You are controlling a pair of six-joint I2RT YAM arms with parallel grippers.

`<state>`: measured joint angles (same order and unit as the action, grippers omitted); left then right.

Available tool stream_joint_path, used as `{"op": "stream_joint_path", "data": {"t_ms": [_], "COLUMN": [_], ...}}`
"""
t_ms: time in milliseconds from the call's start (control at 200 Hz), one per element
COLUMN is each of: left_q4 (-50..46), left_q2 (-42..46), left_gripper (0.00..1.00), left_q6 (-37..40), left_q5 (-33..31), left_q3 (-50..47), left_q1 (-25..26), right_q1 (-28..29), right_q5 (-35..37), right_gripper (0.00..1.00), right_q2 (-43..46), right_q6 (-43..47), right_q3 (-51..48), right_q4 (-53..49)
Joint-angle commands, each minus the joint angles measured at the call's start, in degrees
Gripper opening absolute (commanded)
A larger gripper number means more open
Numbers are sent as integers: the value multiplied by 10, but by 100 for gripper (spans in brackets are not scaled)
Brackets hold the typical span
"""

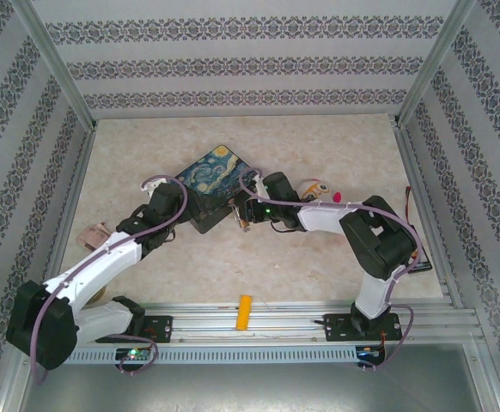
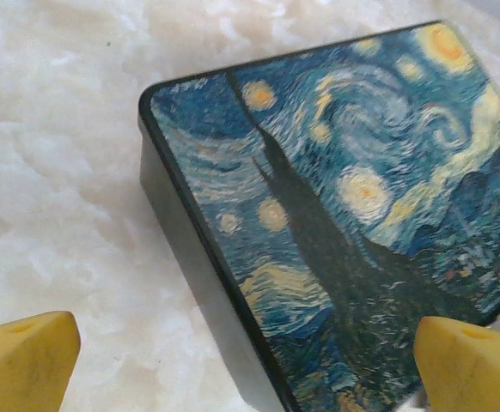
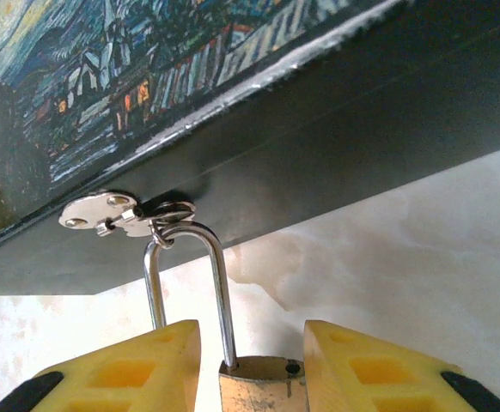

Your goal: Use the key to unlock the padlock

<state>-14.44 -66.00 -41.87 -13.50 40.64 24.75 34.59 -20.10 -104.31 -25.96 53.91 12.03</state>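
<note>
Right fingers [image 3: 130,369]: narrowed onto the brass body of the padlock [image 3: 263,386], apparently steadying it for keying. Shackle hooked through the clasp [image 3: 104,210] on the dark side of the tin [image 3: 405,129]. Left fingers [image 2: 27,360]: spread wide, straddling a tin corner on the bench [image 2: 61,129], likely to brace it.
</note>
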Motion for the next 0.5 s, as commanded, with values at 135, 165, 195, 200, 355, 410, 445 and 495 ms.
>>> {"op": "stream_joint_path", "data": {"t_ms": [135,165,195,200,355,410,445,495], "left_q4": [-12,-11,-10,-10,0,2,2,2], "left_q2": [-51,-56,-61,-62,-77,-81,-83,-85], "left_gripper": [99,99,99,99,99,99,99,99], "left_q6": [27,28,28,28,29,29,29,29], "left_q5": [43,45,48,48,58,58,59,59], "left_q3": [20,22,23,23,24,23,23,22], "left_q1": [-30,-32,-33,-34,-38,-38,-39,-41], "right_q1": [-5,-5,-5,-5,-5,-5,-5,-5], "right_q5": [-35,-37,-39,-39,-42,-43,-45,-46], "right_gripper": [36,36,36,36,36,36,35,32], "right_q2": [-39,-43,-46,-47,-63,-68,-71,-75], "right_q6": [11,11,11,11,12,11,11,11], "right_q3": [36,39,41,42,54,58,60,61], "right_q4": [-3,-3,-3,-3,-5,-5,-5,-4]}}
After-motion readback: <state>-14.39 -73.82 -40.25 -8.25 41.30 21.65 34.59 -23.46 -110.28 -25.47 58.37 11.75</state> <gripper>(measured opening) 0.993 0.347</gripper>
